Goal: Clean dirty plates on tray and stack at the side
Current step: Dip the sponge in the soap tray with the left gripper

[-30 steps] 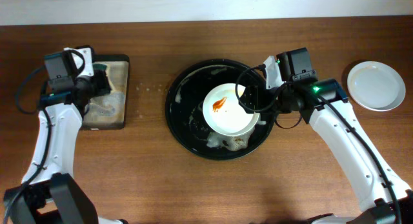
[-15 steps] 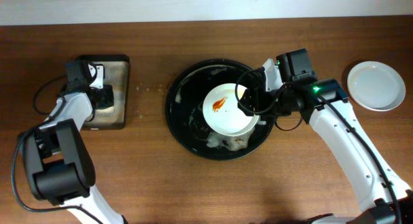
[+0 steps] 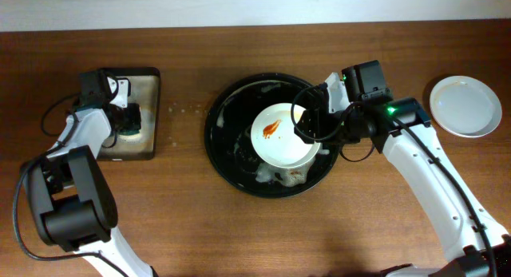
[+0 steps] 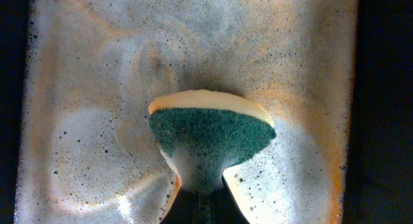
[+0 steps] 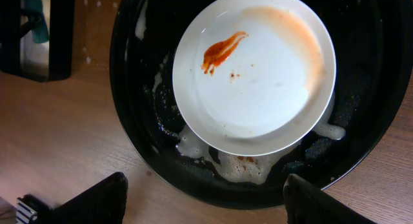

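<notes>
Overhead view: the dirty plate (image 3: 286, 137) is seen lying in the round tray (image 3: 217, 141), right of centre, and one clean plate (image 3: 465, 106) is set apart at the table's right edge.
Left gripper (image 3: 128, 121): its jaws are clamped on the sponge (image 4: 210, 137), which is pressed into the soapy small tray (image 3: 152, 76).
Right gripper (image 5: 208, 199): its jaws are held wide apart above the right rim of the dirty plate, and nothing is gripped.
Soil: a red sauce smear (image 5: 222, 51) sits off-centre, with a fainter orange film along one rim.
Foam (image 5: 242, 167): it is pooled under the plate's edge; whether another plate lies beneath cannot be told.
Step in hand: judged to be loading the sponge with suds.
Doing it well: the sponge should be brought over wet, the plate's rim should be pinned first, and the smear should be scrubbed towards the centre so the plate is not pushed off.
</notes>
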